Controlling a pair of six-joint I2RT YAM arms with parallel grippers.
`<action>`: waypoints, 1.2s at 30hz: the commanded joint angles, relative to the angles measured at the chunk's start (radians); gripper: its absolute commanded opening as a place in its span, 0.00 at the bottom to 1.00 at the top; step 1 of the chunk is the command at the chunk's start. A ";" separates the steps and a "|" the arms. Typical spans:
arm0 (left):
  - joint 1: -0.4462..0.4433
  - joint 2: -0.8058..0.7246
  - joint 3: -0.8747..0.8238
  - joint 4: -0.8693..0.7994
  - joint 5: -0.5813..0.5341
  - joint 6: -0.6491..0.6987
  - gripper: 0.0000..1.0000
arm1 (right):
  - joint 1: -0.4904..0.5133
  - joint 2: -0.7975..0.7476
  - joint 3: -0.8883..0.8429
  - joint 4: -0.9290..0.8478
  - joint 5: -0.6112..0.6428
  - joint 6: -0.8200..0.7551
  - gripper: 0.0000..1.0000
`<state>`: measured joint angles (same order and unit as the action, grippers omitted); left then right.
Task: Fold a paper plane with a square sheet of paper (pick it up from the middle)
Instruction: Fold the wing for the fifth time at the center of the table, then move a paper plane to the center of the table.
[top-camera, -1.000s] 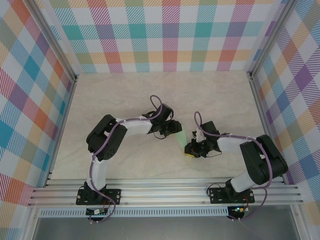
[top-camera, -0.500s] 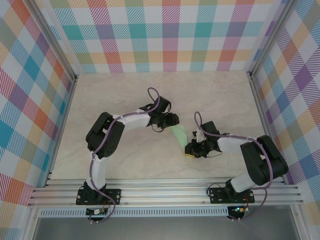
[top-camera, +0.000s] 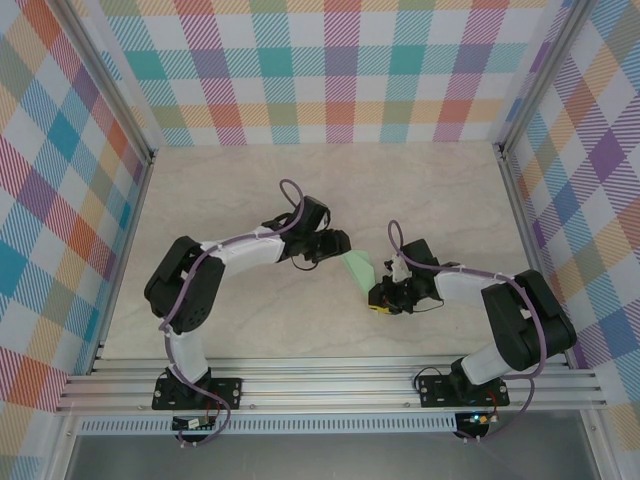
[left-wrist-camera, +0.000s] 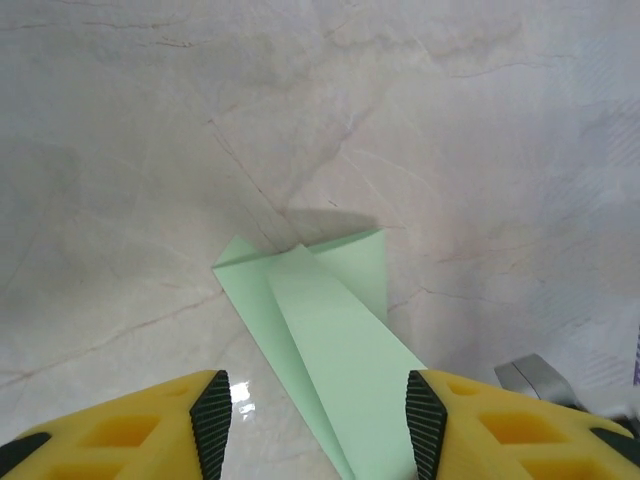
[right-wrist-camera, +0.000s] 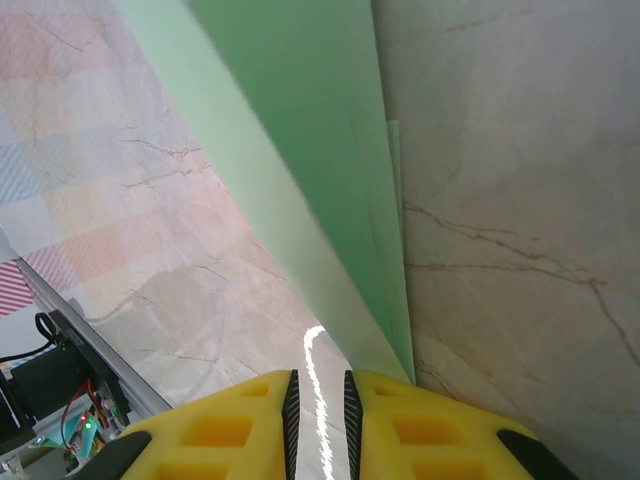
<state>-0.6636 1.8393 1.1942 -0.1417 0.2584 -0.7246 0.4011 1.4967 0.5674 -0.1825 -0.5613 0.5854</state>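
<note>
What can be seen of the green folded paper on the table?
The paper plane is thin, pale mint-green paper, folded into a long narrow shape with overlapping layers. It lies on the marbled table between the arms. Its near end meets the right gripper, whose jaws are almost closed; the left gripper is open close by.

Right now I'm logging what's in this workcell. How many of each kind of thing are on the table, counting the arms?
Folded mint-green paper: 1
Robot arms: 2, one ending in the left gripper and one in the right gripper
Total: 3
</note>
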 joint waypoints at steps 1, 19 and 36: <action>-0.030 -0.068 -0.056 0.019 -0.037 -0.063 0.54 | 0.005 0.007 0.032 -0.028 -0.011 -0.027 0.22; -0.177 0.089 0.067 0.015 -0.043 -0.120 0.46 | 0.004 -0.237 -0.053 -0.069 0.080 -0.002 0.33; -0.195 0.043 0.043 -0.061 -0.094 -0.149 0.51 | -0.041 -0.272 0.012 -0.183 0.313 0.026 0.41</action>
<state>-0.8440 1.9404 1.2518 -0.1528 0.1963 -0.8543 0.3634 1.2129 0.5404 -0.3599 -0.2649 0.6128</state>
